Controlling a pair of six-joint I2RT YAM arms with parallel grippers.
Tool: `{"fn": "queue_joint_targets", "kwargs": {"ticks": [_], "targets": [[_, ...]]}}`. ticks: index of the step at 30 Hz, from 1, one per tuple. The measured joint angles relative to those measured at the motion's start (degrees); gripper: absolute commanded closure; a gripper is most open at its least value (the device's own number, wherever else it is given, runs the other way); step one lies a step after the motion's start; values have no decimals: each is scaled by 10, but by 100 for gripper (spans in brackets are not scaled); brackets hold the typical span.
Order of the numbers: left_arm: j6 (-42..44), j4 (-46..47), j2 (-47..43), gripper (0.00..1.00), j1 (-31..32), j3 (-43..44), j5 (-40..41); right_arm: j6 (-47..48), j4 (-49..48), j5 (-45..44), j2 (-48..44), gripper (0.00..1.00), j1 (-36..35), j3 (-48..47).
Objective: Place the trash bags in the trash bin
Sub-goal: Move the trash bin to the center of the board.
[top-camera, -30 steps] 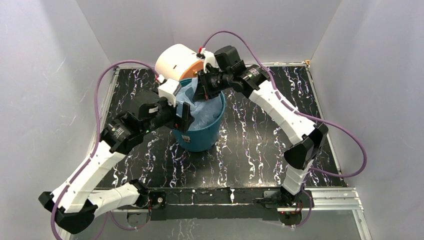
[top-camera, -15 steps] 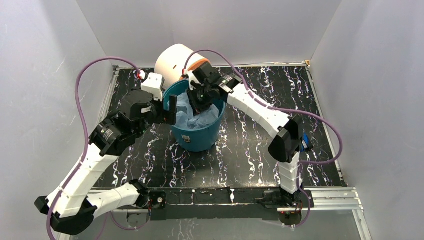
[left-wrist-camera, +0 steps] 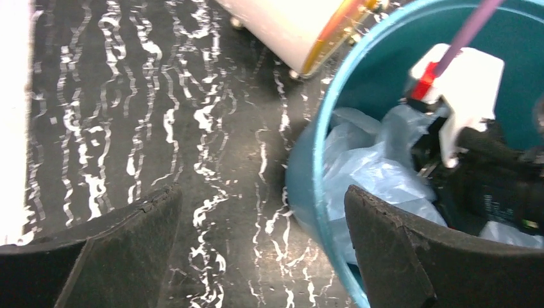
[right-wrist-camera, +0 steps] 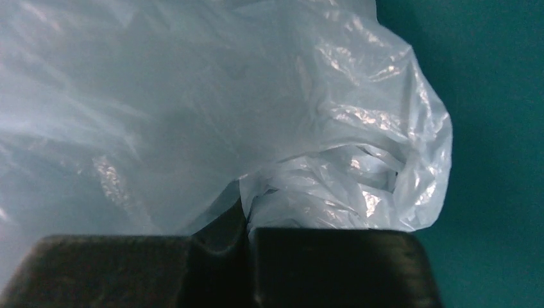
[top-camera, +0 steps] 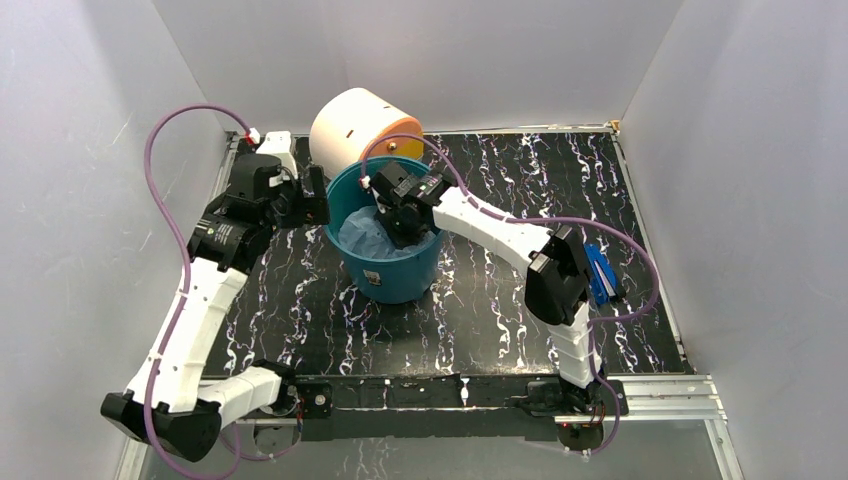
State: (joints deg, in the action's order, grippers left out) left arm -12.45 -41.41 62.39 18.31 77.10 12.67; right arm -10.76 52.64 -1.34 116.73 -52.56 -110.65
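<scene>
The right claw [right-wrist-camera: 247,256] has its fingers pressed together, and as far as we can read its wrist view, a fold of the bag [right-wrist-camera: 192,115] is nipped in the seam between them. We judge it holds that pinch low so the springy film goes down below the rim instead of puffing back up. Around the claw, the bag lies crumpled inside the bin [top-camera: 400,280], bunched mostly toward 9 o'clock from above. In the wrist view we see bare teal wall at 3 o'clock. The bin holds only the bag and the claw, and we see no film hanging over the rim.

The left claw [left-wrist-camera: 260,199] hovers just outside the rim, at 10 o'clock of the bin. Its fingers are wide apart with nothing between them, and we think it stands off to leave room. The drum [top-camera: 355,125] sits just beside the bin at 11 o'clock.
</scene>
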Motion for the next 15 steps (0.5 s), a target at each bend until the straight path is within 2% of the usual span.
{"fn": "queue_joint_targets", "kwargs": {"ticks": [6,10,15], "targets": [[-6,34,23,19,-10,-23,-98,10,0,-60,-1,100,-4,22],[-4,46,31,35,-10,-44,-158,24,-14,-104,-25,100,-3,67],[5,50,35,41,-10,-55,-246,45,-29,-139,-62,100,0,107]]}}
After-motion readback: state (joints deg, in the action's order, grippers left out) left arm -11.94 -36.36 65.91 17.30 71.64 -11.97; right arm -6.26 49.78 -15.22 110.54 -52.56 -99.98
